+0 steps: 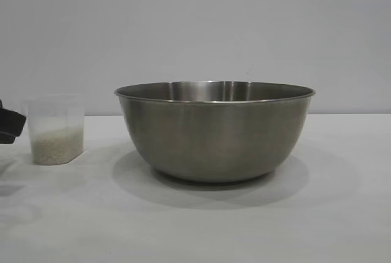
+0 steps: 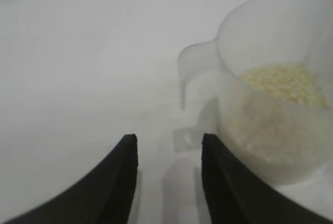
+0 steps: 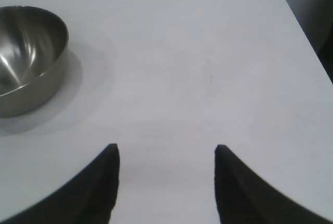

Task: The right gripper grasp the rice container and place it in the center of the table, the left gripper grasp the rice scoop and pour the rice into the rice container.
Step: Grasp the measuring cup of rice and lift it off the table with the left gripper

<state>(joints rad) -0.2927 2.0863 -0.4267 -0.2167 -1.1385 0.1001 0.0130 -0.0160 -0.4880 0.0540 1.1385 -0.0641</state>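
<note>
Fingers [image 2: 127,154] of my left gripper [image 2: 169,146] stand apart, empty, near the small clear plastic rice scoop [image 1: 55,130] at frame left; its handle lies just ahead. Round steel rice container [image 1: 215,130] sits centre-frame; right gripper [image 3: 166,154] idles open. Grasp step: next I must straddle the handle.

One steel bowl [image 1: 215,132] stands on one white bench [image 1: 195,226]. One clear plastic cup [image 1: 55,129] holds one small heap of rice [image 1: 56,146]. Two black claws: left claw [image 2: 169,146], right claw [image 3: 166,154].
</note>
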